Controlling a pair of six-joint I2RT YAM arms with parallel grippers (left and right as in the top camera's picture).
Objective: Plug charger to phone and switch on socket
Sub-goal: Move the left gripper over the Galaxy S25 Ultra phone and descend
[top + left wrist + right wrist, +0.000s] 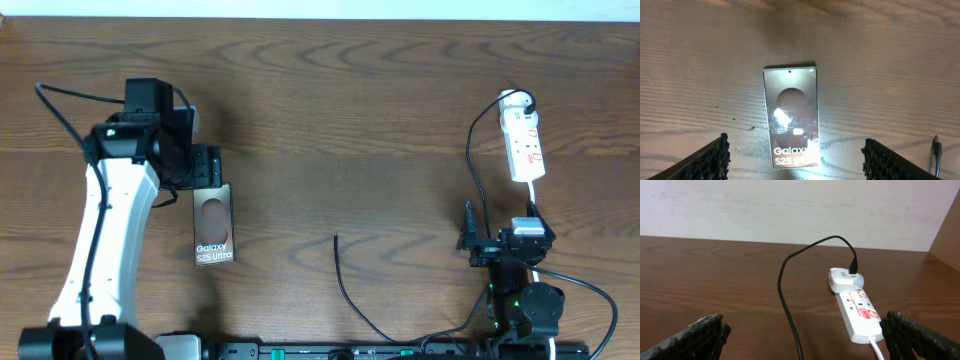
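Observation:
The phone (pixel 214 225) lies flat on the wooden table, face up, its "Galaxy" lettering at the near end. In the left wrist view the phone (pixel 791 117) sits centred below my left gripper (pixel 796 155), which is open and hangs above without touching it. The left gripper (pixel 205 165) is just behind the phone overhead. The charger cable (pixel 345 290) ends in a free tip (pixel 335 238) on the table; the tip (pixel 937 145) shows near the middle overhead. The socket (pixel 525 145) lies far right. My right gripper (pixel 500 228) is open, in front of the socket (pixel 860 312).
A round white plug (pixel 844 279) sits in the strip's far end, with the black cable (pixel 785 290) looping out of it and down between my right fingers. The strip's white cord (pixel 877 347) runs toward the right arm. A pale wall stands behind the table.

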